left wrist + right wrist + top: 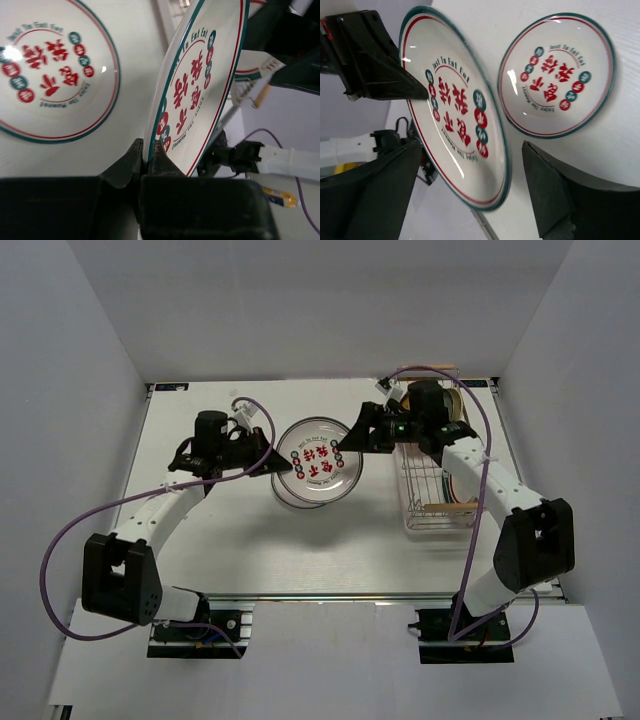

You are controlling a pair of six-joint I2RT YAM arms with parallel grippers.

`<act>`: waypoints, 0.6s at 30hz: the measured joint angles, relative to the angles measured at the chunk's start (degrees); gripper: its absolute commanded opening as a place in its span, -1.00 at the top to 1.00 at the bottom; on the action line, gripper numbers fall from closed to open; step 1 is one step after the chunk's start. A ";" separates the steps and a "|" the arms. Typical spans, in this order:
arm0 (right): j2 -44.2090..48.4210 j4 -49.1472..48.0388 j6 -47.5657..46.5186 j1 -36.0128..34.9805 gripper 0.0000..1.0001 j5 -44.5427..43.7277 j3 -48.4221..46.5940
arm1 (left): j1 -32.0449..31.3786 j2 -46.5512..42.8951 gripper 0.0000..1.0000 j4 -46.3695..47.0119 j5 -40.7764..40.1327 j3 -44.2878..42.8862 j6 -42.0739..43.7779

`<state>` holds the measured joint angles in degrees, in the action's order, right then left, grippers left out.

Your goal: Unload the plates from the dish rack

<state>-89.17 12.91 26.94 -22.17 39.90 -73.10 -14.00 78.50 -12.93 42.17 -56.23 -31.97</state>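
A white plate with red motifs (318, 462) hangs tilted above the table at the centre. My left gripper (276, 466) is shut on its left rim; the fingers (161, 156) pinch the rim of this plate (200, 85). My right gripper (346, 445) is open at its right rim. Its fingers (555, 190) stand wide apart on either side of the plate (455, 115) without touching it. A second like plate (557, 75) lies flat on the table under it (55, 75). The dish rack (440, 502) stands at the right, under my right arm.
The rack's near wooden handle (446, 507) faces the front. A tan round edge (456, 398) shows at the rack's far end behind my right wrist. White walls close in the table on three sides.
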 measured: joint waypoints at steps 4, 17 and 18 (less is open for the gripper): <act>2.54 5.16 -1.86 0.04 -0.78 -9.11 -1.81 | 0.02 0.00 1.00 -3.39 -5.99 -0.11 -0.02; 26.84 11.74 -3.91 0.37 -0.78 -42.25 1.70 | 0.85 14.84 1.00 -11.23 -18.38 -8.13 -0.20; 27.23 12.31 -4.22 0.37 -0.78 -43.98 1.70 | 0.87 16.11 1.00 -11.54 -18.49 -8.46 -0.15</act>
<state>-61.93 25.21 22.72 -21.80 -4.08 -71.40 -13.13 94.61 -24.47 23.68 -64.69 -32.12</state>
